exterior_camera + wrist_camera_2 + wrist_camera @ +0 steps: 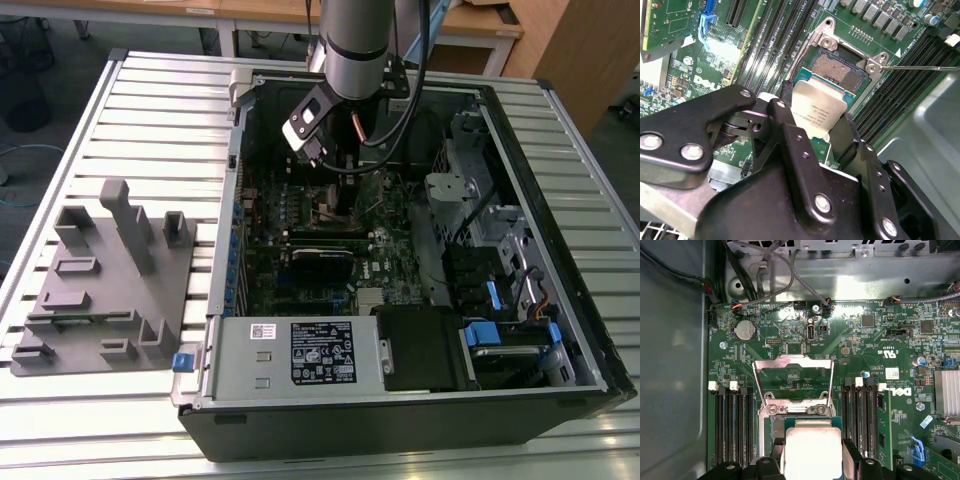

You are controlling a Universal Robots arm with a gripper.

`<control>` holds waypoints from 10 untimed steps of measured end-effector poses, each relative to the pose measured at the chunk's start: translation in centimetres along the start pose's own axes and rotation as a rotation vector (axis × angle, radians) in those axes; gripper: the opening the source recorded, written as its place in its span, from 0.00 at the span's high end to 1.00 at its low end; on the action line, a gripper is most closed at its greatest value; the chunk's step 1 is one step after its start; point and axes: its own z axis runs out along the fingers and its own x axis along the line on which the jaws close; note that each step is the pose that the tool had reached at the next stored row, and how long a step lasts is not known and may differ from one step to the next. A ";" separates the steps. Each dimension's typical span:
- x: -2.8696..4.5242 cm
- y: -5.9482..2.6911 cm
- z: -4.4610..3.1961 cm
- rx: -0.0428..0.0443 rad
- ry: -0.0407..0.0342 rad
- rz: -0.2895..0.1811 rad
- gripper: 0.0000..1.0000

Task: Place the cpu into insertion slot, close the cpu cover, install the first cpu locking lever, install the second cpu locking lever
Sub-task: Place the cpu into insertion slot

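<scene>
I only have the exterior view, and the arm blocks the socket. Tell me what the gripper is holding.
Observer: In the second wrist view the gripper is shut on the cpu, gripped by two opposite edges.
Operator: Report the socket.
Observer: The insertion slot has its brown centre bare; the cpu is not in it.
Operator: Now the cover.
Observer: In the first wrist view the cpu cover is swung open, away from the slot.

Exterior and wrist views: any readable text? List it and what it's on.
Little can be quoted reliably.
power supply label: printed lines and symbols, too small to read.
cpu: faint printed lines on its metal top, too small to read.
circuit board: white "DELL" logo; most other lettering is too small to quote reliably.
white sticker on the board: too small to read.
</scene>
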 end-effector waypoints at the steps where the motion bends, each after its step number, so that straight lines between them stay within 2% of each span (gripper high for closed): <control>1: 0.01 0.00 0.01 -0.0001 0.0001 0.000 0.46; 10: 0.49 -0.04 0.05 0.0000 0.0000 0.000 0.46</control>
